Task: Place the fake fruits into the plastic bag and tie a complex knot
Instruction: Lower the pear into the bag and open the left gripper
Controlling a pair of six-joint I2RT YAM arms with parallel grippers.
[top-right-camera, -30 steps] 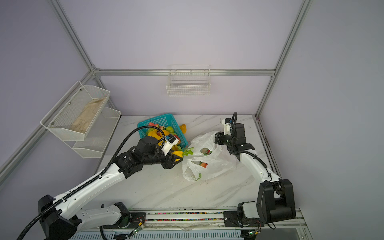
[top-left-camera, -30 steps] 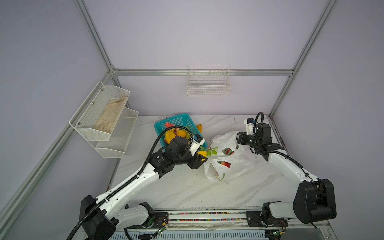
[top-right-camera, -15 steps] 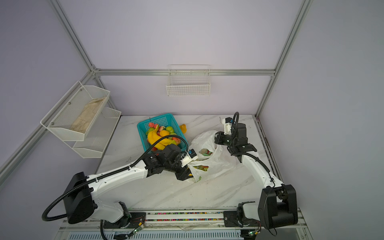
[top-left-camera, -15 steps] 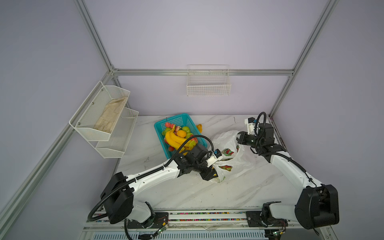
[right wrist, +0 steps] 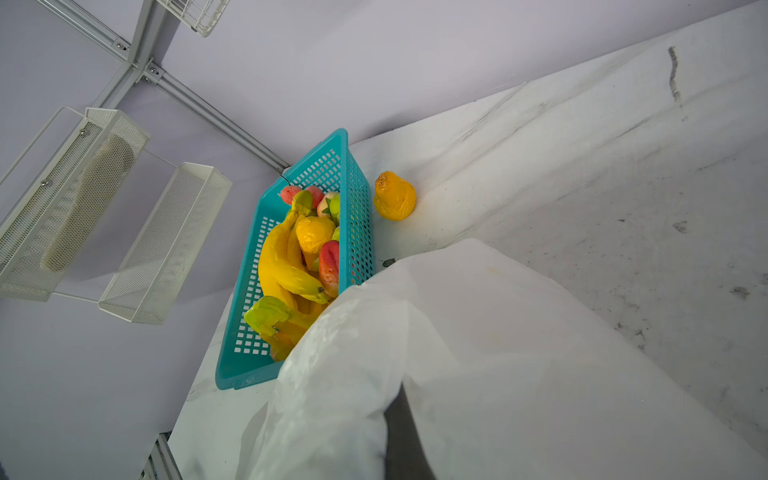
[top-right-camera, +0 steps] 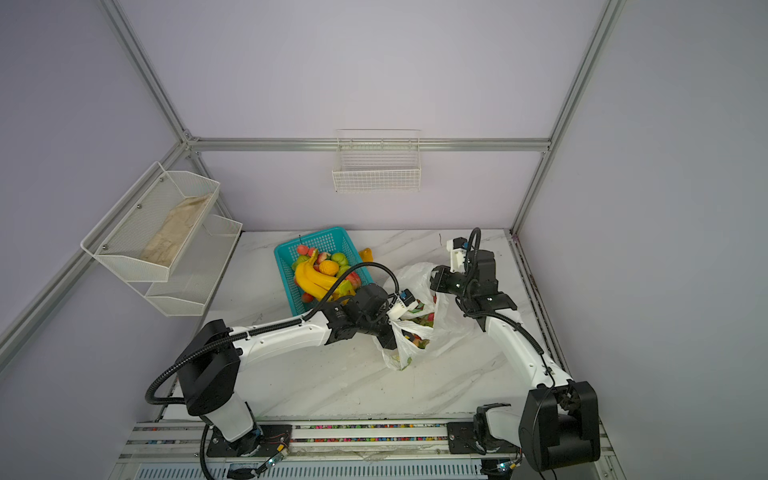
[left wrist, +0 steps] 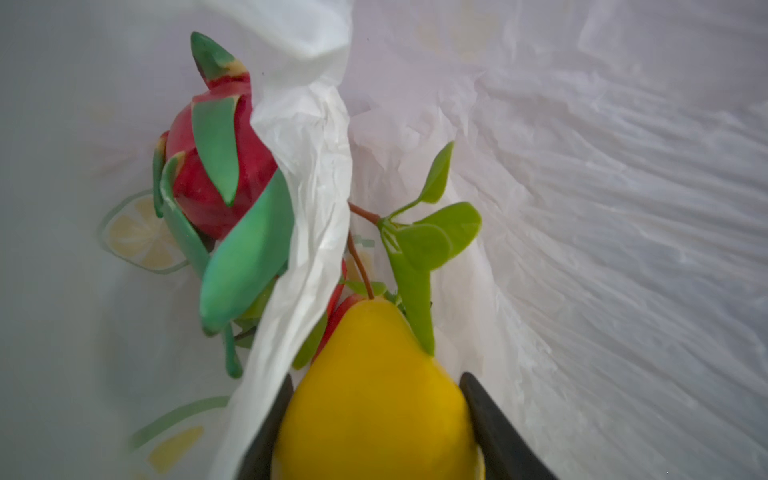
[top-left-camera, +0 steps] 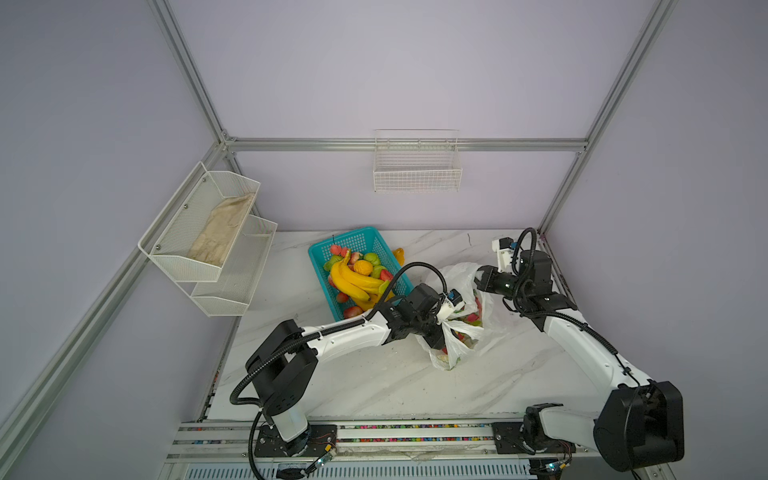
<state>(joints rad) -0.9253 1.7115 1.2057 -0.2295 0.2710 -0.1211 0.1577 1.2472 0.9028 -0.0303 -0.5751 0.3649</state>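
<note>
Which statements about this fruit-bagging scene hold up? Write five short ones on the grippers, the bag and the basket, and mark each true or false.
1. The left gripper grips a yellow pear while reaching into the plastic bag. True.
2. The right gripper is open and clear of the bag. False: it is shut on the bag's rim, holding it up.
3. The teal basket is empty. False: bananas and other fruits lie in it.
4. A dragon fruit lies in the bag. True.
5. One yellow fruit lies on the table beside the basket, outside it. True.
</note>
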